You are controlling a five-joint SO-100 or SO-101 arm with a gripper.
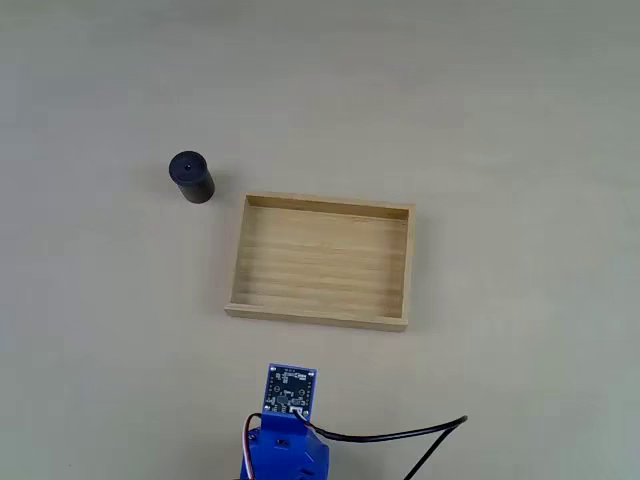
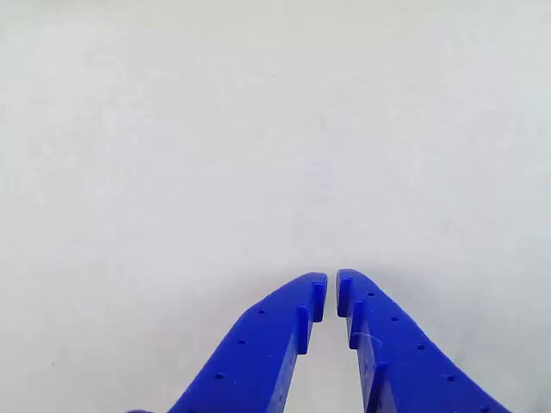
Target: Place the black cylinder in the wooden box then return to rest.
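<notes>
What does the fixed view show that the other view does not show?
The fixed view gives the layout: the black cylinder stands upright on the table, outside the wooden box, beyond its upper left corner, not touching it. The box holds nothing. The blue arm sits at the bottom edge.

The other view gives the claw close up, its two blue fingertips nearly together, nothing between them.

Both show the pale table surface.

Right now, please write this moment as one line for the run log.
end effector: shut, empty, over bare surface | black cylinder: upright on table, outside box, off its upper-left corner | wooden box: empty | placing: not yet done
</notes>
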